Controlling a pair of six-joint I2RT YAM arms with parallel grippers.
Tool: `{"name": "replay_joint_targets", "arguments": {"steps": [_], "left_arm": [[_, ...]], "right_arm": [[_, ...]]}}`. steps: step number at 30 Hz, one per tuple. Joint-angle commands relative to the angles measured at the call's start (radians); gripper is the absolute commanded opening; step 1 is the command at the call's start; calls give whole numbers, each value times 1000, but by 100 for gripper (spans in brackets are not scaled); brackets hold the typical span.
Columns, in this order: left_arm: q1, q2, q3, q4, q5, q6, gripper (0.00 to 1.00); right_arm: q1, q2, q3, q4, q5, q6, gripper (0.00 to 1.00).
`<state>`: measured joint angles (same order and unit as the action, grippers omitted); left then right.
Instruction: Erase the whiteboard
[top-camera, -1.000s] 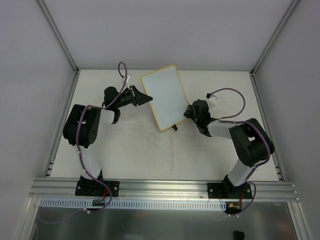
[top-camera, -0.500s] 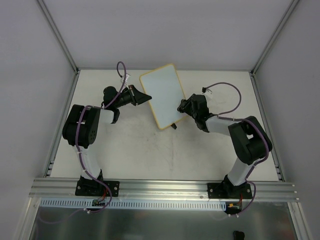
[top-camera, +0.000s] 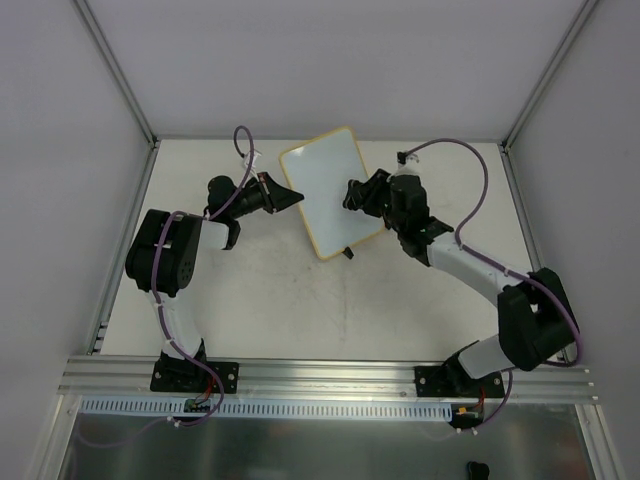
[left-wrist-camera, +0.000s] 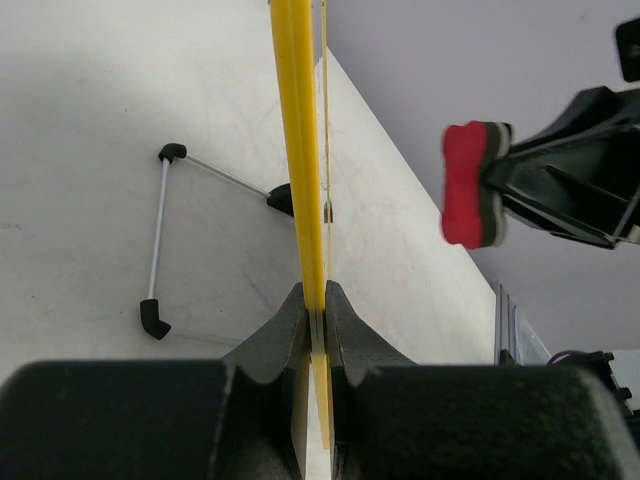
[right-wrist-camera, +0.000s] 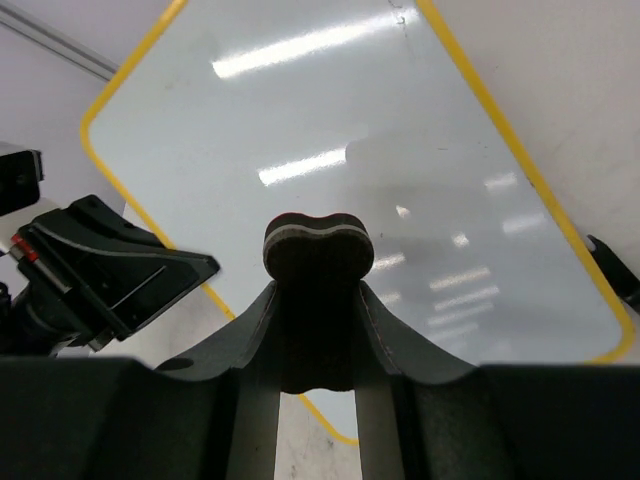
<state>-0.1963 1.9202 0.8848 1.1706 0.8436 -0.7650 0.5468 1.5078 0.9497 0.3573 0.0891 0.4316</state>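
White table, grey walls; whiteboard at the table's far middle, tilted up; left gripper clamped on its yellow edge; right gripper closed around an eraser, held facing the board, apparently not touching.

The whiteboard has its far end cropped (right wrist view).

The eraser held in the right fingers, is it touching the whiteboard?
Apart. The left wrist view sees the whiteboard edge-on, and the eraser sits well off to its side, with open background between them.
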Motion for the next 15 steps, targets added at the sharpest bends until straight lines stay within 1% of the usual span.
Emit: {"name": "replay_joint_targets", "arguments": {"steps": [1,2,5,10,15], "left_arm": [[-3,-38,-23,122,-17,26,0],[-3,-41,-27,135,-23,18,0],[-2,-55,-27,159,-47,4,0],[-2,-61,-23,176,-83,-13,0],[-2,-55,-26,228,-115,-37,0]], "right_arm": [[-2,-127,-64,-60,12,-74,0],[-2,-170,-80,-66,18,-79,0],[-2,-227,-106,-130,38,-108,0],[-2,-348,-126,-279,52,-136,0],[-1,-425,-227,-308,21,-119,0]]}}
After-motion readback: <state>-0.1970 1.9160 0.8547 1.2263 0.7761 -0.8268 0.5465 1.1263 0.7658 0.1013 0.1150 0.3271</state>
